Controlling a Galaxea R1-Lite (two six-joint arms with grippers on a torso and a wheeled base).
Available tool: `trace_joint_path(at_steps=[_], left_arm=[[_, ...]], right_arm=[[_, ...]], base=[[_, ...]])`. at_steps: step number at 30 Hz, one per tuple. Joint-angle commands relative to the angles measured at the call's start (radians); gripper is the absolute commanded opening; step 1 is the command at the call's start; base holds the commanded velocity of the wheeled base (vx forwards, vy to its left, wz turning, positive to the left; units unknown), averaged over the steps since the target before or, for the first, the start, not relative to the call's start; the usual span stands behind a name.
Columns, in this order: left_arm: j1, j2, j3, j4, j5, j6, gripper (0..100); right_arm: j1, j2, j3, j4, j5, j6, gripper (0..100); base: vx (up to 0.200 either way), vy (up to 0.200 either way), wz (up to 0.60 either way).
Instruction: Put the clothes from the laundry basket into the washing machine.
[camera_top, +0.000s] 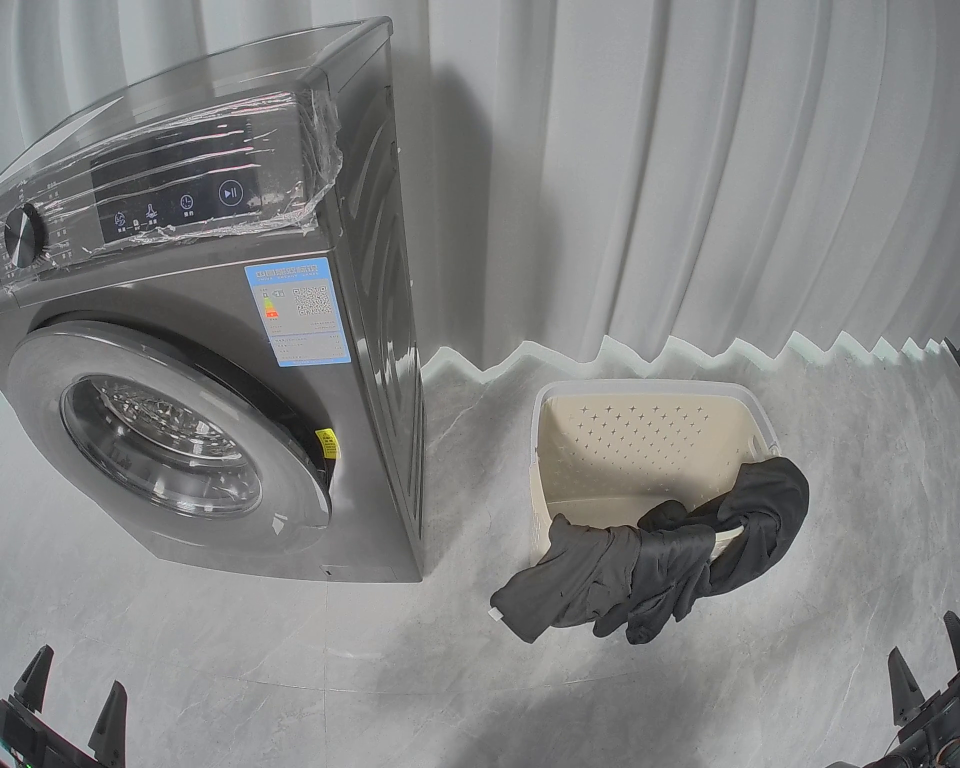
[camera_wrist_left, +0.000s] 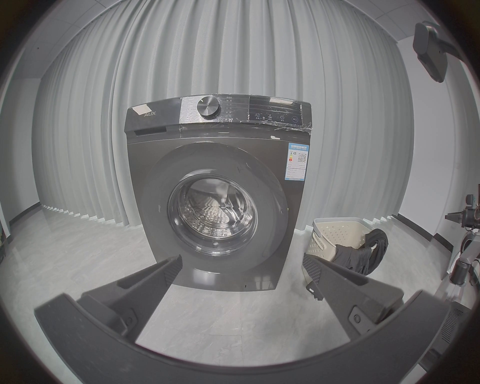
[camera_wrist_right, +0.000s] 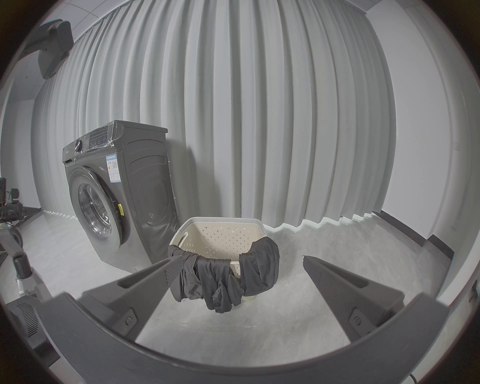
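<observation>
A dark garment (camera_top: 660, 560) drapes over the laundry basket (camera_top: 650, 386)'s near rim, easy to seize, beside the apparently shut washing machine (camera_top: 200, 330); left claw (camera_top: 78, 675) and right claw (camera_top: 925, 640) hover wide open, empty.

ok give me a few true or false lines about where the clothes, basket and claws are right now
1. A dark garment hangs over the front rim of the laundry basket. True.
2. The left claw is shut on the garment. False: it is open and empty, well apart from it.
3. The basket stands on the floor to the robot's right of the washing machine. True.
4. The basket is black. False: it is cream.
5. The right claw is open. True.
</observation>
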Motion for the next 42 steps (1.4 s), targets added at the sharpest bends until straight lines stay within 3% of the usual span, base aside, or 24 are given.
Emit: trace_joint_path(at_steps=[1, 7, 42], left_arm=[[0.000, -0.016, 0.018, 0.000, 0.000, 0.001, 100], [0.000, -0.016, 0.018, 0.000, 0.000, -0.001, 100], [0.000, -0.016, 0.018, 0.000, 0.000, -0.001, 100]], right_arm=[[0.001, -0.016, 0.018, -0.001, 0.000, 0.000, 100], [0.001, -0.016, 0.018, -0.001, 0.000, 0.000, 100], [0.001, -0.016, 0.018, 0.001, 0.000, 0.000, 100]], base=[[0.000, 0.000, 0.00], [0.000, 0.000, 0.00], [0.000, 0.200, 0.00]])
